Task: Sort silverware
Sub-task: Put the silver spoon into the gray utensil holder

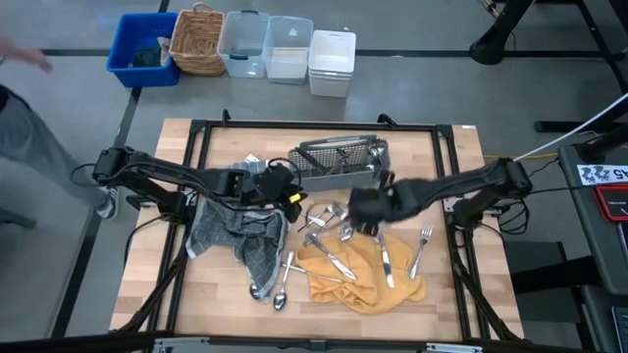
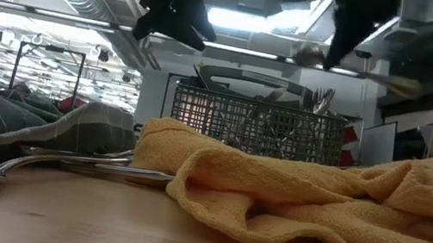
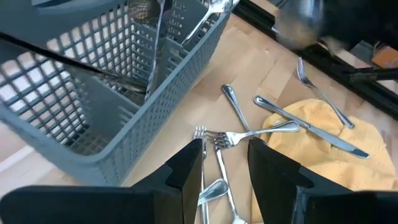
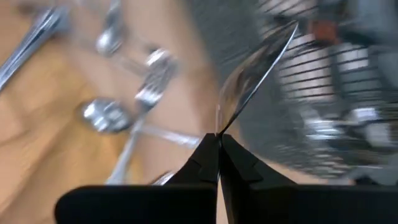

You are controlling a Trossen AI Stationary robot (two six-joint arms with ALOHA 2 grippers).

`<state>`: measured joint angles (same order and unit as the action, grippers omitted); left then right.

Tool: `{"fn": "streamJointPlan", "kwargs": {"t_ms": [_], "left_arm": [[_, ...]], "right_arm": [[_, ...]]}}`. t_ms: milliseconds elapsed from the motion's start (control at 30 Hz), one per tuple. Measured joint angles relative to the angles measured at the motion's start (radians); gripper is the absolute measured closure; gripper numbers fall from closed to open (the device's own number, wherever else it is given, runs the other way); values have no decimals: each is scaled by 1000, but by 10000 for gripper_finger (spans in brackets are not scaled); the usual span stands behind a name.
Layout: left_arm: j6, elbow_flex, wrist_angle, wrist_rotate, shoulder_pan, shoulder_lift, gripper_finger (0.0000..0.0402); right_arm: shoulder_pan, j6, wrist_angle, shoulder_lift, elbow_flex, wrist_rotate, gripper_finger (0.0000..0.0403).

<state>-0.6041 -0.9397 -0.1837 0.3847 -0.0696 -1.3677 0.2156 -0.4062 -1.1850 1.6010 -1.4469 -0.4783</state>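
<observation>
Wooden boards make the table top (image 1: 206, 294), which sits in a black frame on a grey floor, with several bins (image 1: 265, 44) standing on the floor beyond the far edge. Most of the silverware (image 1: 329, 245) lies loose in the middle of the table, forks, spoons and knives pointing in many directions, some on the bare wood and some on a yellow cloth (image 1: 363, 279); two spoons (image 1: 280, 289) lie near the front, beside a grey checked cloth (image 1: 235, 230). More pieces stand in the grey mesh caddy (image 1: 339, 162) near the far edge. The right gripper (image 4: 217, 142) has its fingers pressed together on the end of one spoon (image 4: 252, 74), pinching it; the spoon's long axis runs away from the fingertips toward the caddy. The left gripper (image 3: 225, 149) hangs over the loose forks (image 3: 217, 140) with its fingers spread and nothing between them. Bare wood stays free at the left and right edges of the table.
</observation>
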Motion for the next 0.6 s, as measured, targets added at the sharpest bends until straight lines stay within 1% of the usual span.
{"fn": "streamJointPlan", "kwargs": {"t_ms": [167,300,367,433,533,600], "left_arm": [[1,0,-20,13,1,38,284],[1,0,-19,23,10,51,284],[0,0,-12,28,20,53,284],[-6,0,-16,31,31,53,284],[-27,0,-17,32,42,53,284],[-32,0,-18,33,47,53,284]], "right_arm": [[-92,50,25,-126,-13,-122,401],[-151,76,110,-230,-12,-237,401],[-176,105,211,-272,5,-301,401],[-208,159,326,-309,45,-332,401],[-261,230,545,-347,126,-331,401],[-295,284,686,-357,192,-296,401]]}}
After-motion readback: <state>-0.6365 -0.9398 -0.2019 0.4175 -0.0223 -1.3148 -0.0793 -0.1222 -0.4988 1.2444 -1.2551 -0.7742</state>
